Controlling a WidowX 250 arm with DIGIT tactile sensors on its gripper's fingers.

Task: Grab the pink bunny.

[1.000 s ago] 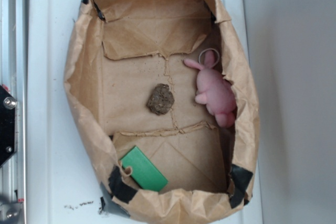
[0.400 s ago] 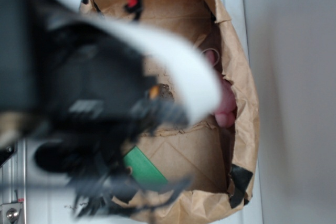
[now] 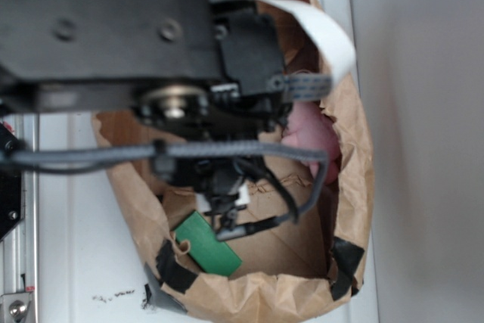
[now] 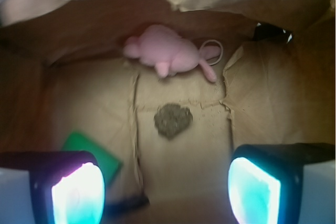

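Pink bunny lies on its side against the far wall of the brown paper bag, well ahead of the gripper and slightly up-centre in the wrist view, its whitish string loop off to the right. The gripper hangs with its jaws spread wide and nothing between them, probably so they can straddle the soft body on arrival. Between gripper and bunny sits a brown lumpy ball, almost directly on the line of approach, so the reach likely has to pass over it. A green card lies near the left finger. In the exterior view the arm hides most of the bag floor; only part of the bunny shows beyond it.
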